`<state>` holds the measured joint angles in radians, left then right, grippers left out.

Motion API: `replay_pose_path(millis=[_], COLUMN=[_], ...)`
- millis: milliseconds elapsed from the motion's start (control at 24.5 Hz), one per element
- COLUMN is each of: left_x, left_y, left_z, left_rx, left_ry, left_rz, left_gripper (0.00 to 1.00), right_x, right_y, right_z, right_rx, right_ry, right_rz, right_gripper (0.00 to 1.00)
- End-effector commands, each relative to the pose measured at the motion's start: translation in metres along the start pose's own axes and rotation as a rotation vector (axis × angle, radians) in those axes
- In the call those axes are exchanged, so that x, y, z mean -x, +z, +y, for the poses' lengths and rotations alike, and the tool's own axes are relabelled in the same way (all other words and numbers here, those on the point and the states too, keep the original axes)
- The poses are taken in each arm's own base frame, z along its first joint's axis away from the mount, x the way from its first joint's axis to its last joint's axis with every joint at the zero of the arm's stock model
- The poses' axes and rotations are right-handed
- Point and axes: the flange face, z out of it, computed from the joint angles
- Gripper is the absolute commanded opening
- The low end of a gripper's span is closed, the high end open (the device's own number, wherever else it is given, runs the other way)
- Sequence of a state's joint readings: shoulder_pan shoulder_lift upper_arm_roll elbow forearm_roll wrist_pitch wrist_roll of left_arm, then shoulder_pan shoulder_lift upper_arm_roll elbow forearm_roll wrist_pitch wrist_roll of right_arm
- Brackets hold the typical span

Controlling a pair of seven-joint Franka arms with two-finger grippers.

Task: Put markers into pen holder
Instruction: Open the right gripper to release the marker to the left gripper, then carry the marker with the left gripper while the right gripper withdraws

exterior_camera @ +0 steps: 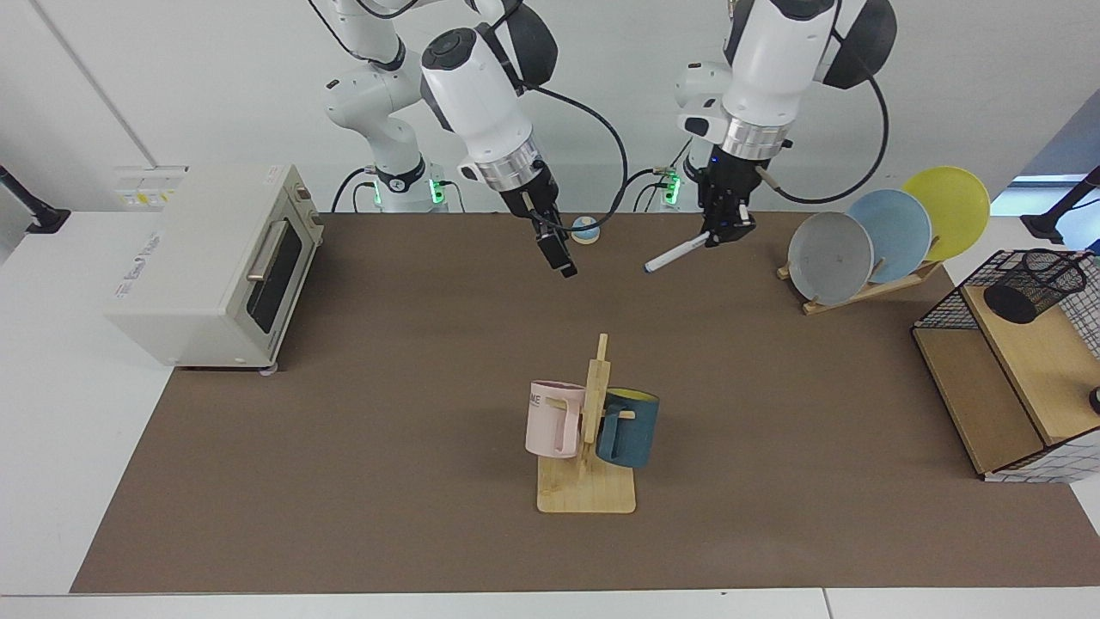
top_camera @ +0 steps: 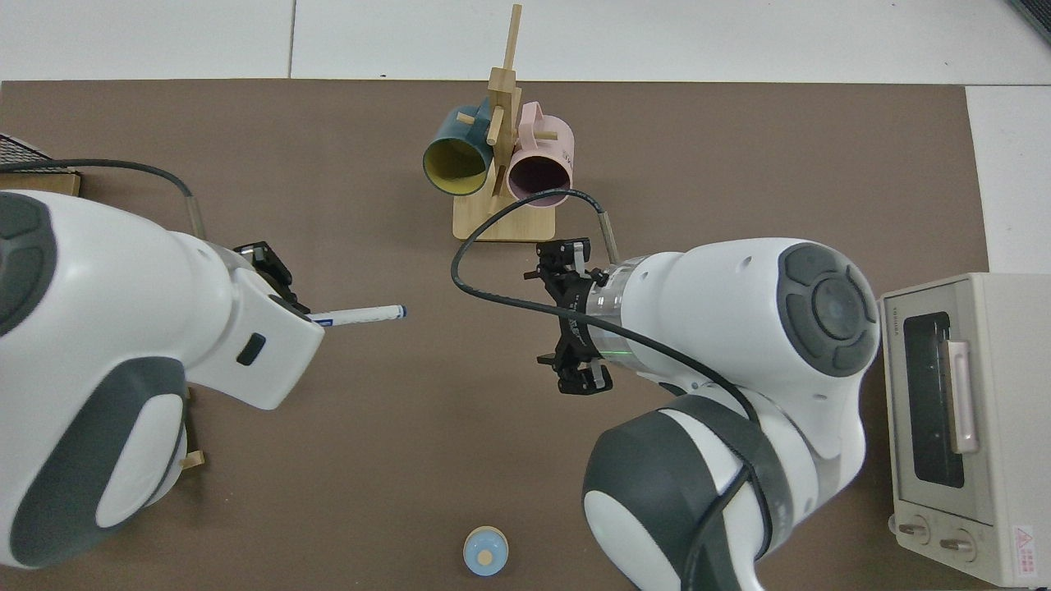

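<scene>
Hanging above the tabletop [exterior_camera: 361,481] near its far edge, the left end effector [exterior_camera: 720,230] is gripping the marker [exterior_camera: 677,254] aloft, well apart from the pen holder [exterior_camera: 1034,286] in the shelf box [exterior_camera: 1004,404], while the right end effector [exterior_camera: 559,255] is hovering released.

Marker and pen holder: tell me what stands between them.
Facing view: the plate rack with three plates stands between the marker, held by the left gripper, and the pen holder.
</scene>
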<state>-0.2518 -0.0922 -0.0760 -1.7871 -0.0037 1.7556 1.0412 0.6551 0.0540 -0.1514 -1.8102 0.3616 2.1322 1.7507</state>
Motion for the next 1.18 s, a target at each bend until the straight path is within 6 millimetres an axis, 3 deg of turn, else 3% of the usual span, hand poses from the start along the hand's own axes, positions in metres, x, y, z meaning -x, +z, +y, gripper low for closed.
replay_pose_path(millis=[0, 163, 367, 489, 815, 1141], left_x=[0.068, 0.132, 0.17, 0.21, 0.289, 0.376], left_y=[0.005, 0.014, 0.01, 0.007, -0.031, -0.045], left_z=[-0.026, -0.054, -0.07, -0.081, -0.132, -0.131], left_rx=[-0.004, -0.021, -0.111, -0.126, -0.169, -0.117], left_ry=[-0.106, -0.203, -0.196, -0.25, -0.184, -0.196], left_rz=[-0.057, -0.12, -0.284, -0.331, -0.522, -0.63], left_gripper=[0.0, 0.0, 0.0, 0.0, 0.0, 0.0], right_x=[-0.042, -0.079, -0.117, -0.134, -0.175, -0.226], right_y=[-0.031, -0.048, -0.072, -0.086, -0.127, -0.169], right_z=[-0.003, -0.006, -0.007, -0.005, 0.014, 0.041], right_rx=[0.03, 0.06, 0.094, 0.12, 0.233, 0.353], right_ry=[-0.168, -0.321, -0.503, -0.608, -0.846, -1.049], right_rz=[0.069, 0.126, 0.194, 0.237, 0.262, 0.213], right_gripper=[1.0, 1.0, 1.0, 1.0, 1.0, 1.0])
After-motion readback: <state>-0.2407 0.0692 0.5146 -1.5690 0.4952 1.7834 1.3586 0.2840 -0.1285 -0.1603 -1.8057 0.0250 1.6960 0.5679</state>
